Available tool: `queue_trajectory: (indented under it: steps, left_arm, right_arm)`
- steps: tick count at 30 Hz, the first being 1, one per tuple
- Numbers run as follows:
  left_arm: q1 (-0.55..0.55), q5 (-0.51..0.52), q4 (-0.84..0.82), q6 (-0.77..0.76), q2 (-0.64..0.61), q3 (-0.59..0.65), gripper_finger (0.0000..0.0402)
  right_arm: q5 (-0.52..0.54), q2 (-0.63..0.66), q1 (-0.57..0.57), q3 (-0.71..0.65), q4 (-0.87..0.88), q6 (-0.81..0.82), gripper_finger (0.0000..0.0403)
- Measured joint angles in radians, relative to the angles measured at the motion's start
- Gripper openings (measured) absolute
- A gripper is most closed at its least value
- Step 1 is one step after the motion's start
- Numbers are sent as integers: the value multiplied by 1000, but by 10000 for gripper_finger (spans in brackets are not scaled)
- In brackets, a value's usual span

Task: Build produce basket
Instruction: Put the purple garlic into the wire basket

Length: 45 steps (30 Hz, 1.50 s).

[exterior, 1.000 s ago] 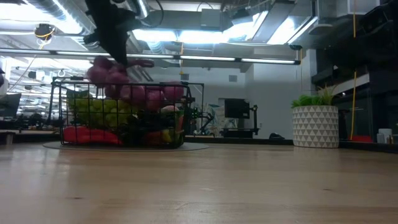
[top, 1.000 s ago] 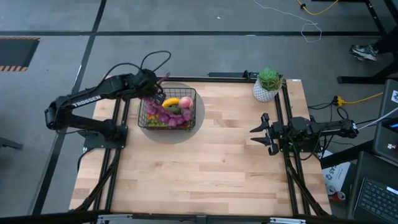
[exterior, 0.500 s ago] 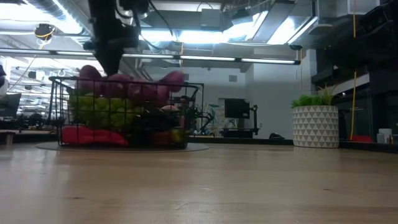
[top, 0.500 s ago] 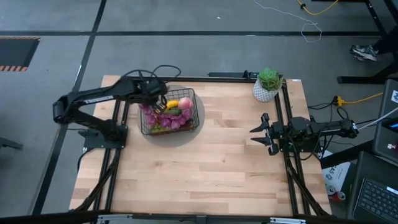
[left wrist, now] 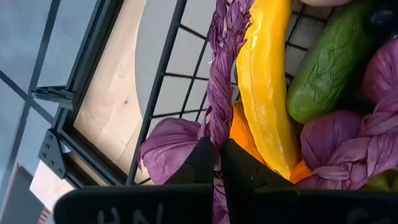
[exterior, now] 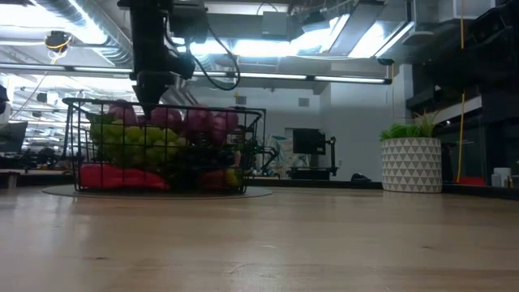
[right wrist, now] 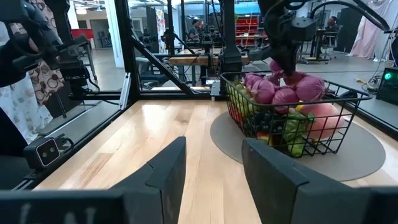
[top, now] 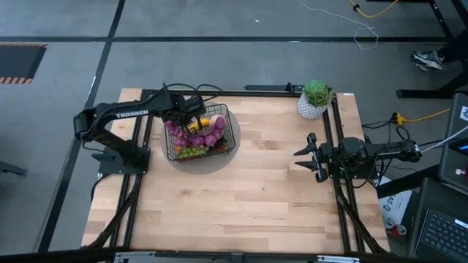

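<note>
High view: wooden table (top: pixel 241 197), grey floor; left pincer (top: pixel 191 124) clenched on purple bulb string (top: pixel 208 139) in basket (top: pixel 232 131); right pincer (top: pixel 303 157) released.

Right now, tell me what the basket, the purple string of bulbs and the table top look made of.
The basket: thin black wire mesh, likely coated metal, with an open grid you can see through. The purple string of bulbs: a braided, fibrous, matte stem, seemingly fabric or paper husk, pinched in the left claw. The table top: pale wood planks with visible seams and a smooth finish.
</note>
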<state>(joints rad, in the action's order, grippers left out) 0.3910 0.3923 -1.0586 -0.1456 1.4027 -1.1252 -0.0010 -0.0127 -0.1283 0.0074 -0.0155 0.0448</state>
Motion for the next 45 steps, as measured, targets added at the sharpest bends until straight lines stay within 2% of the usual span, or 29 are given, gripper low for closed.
queue_trajectory:
  steps: [12,16,30,34,41,45]
  left_arm:
    - [66,7,2,206,1,0,14]
    - [74,7,2,211,1,0,28]
    - [75,57,-28,262,0,0,158]
    - [61,118,-51,262,0,0,181]
    - [9,228,-52,340,0,-17,190]
    - [-14,218,-50,365,0,-65,184]
  right_arm:
    - [0,0,0,0,0,0,157]
    - [0,0,0,0,0,0,157]
    - [0,0,0,0,0,0,157]
    - [0,0,0,0,0,0,157]
    - [0,0,0,0,0,0,157]
    - [0,0,0,0,0,0,157]
